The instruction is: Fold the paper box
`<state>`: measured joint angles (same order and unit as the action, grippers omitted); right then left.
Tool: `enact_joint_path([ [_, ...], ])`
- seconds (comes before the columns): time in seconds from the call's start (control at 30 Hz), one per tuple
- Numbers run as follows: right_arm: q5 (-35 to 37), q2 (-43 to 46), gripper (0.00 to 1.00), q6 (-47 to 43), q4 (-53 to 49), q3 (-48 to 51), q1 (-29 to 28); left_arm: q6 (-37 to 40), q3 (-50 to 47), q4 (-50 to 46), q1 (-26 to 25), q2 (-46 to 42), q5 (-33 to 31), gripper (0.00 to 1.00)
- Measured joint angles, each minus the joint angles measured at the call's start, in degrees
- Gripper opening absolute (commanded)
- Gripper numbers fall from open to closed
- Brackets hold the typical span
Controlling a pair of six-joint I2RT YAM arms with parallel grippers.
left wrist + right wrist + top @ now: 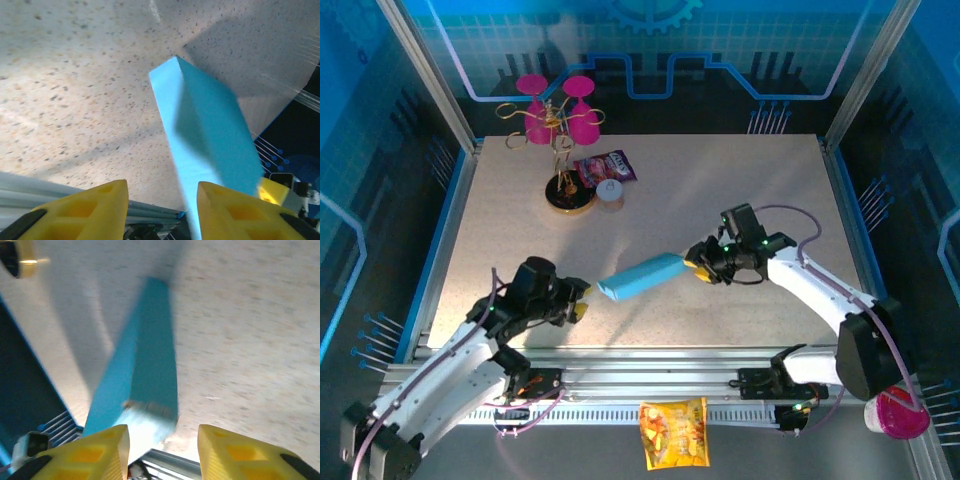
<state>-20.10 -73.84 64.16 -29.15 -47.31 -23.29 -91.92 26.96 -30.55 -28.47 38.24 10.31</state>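
the paper box (640, 277) looks already closed into a flat, long light blue box. it is aslant near the middle of the worktop's (750, 190) near edge, one end toward the near left corner and the other toward the right edge. i cannot tell whether it rests on the worktop or is lifted, at one end or altogether.

the left gripper (578, 300) stands just at its near-left end. in the left wrist view the yellow fingers (100, 207) are apart, with the box (210, 130) running down beside the inner face of one of them and bare worktop beside the other. so that gripper is released, not pinching. the right gripper (695, 262) is at the other end. its fingers (100, 450) are likewise parted around the box's whitish end flap (150, 415), with room to spare, so it is released too.

the main risk, as i judge it, is that thin card with nothing clamping it can spring back, letting the end flaps pop open. a finger brushing an end could also knock the light box toward the near edge, which is close. closing again off-centre might crush a corner or dent a face.

the purple snack packet (607, 166) and the gold stand (563, 150) by the far edge are well apart and unlikely to interfere.
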Motion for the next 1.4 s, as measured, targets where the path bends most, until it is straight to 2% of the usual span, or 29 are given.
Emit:
enact_joint_path([
  [0.13,4.11,2.36,0.5,-4.46,-7.39,1.05,0.87,1.18,-0.15,-4.0,0.0,-4.94,-0.87,0.44],
  [0.27,7.39,4.63,0.56,-8.28,-11.8,0.26,2.62,4.04,0.07,-5.44,1.53,-2.86,-1.44,0.47],
  [0.3,8.15,4.92,0.59,-9.27,-12.61,-0.28,3.19,5.16,0.55,-5.9,2.82,-1.77,-1.44,0.55],
  [0.33,9.11,5.09,0.74,-10.36,-13.57,-1.11,3.78,6.54,1.42,-6.34,4.59,-0.46,-1.4,0.83],
  [0.37,10.21,5.25,1.0,-11.63,-14.43,-2.12,4.39,8.59,2.69,-6.78,6.75,0.94,-1.11,0.99],
  [0.5,18.29,9.22,1.0,-16.65,-14.82,-5.05,5.57,18.49,8.87,-7.32,13.79,3.74,-1.4,0.99],
  [0.63,30.51,20.11,1.0,-22.53,-11.78,-3.37,5.75,32.39,15.82,-8.59,14.97,3.28,-9.11,0.99],
  [0.7,36.63,24.74,1.0,-27.1,-6.25,1.11,5.86,36.7,17.51,-10.12,14.93,3.34,-16.59,0.99],
  [0.77,40.98,27.85,1.0,-34.8,4.33,9.62,5.99,42.73,17.09,-10.75,14.93,4.07,-26.4,0.99],
  [0.9,44.37,25.75,1.0,-50.23,28.96,30.67,6.12,60.46,6.71,-0.57,14.97,4.11,-35.52,0.99],
  [0.97,44.13,21.66,1.0,-54.97,34.47,36.22,7.3,67.84,-0.48,5.77,15.63,4.07,-36.65,0.99],
  [1.13,39.04,10.71,1.0,-60.72,49.44,33.66,11.5,76.02,-11.43,23.3,18.21,6.97,-36.3,0.99],
  [1.23,34.42,2.19,1.0,-62.4,61.86,31.45,14.38,77.81,-11.65,33.38,22.08,15.32,-34.01,0.99],
  [1.4,27.15,-10.54,1.0,-63.39,76.96,28.79,19.32,79.43,-11.52,54.27,26.38,30.32,-27.3,0.99],
])
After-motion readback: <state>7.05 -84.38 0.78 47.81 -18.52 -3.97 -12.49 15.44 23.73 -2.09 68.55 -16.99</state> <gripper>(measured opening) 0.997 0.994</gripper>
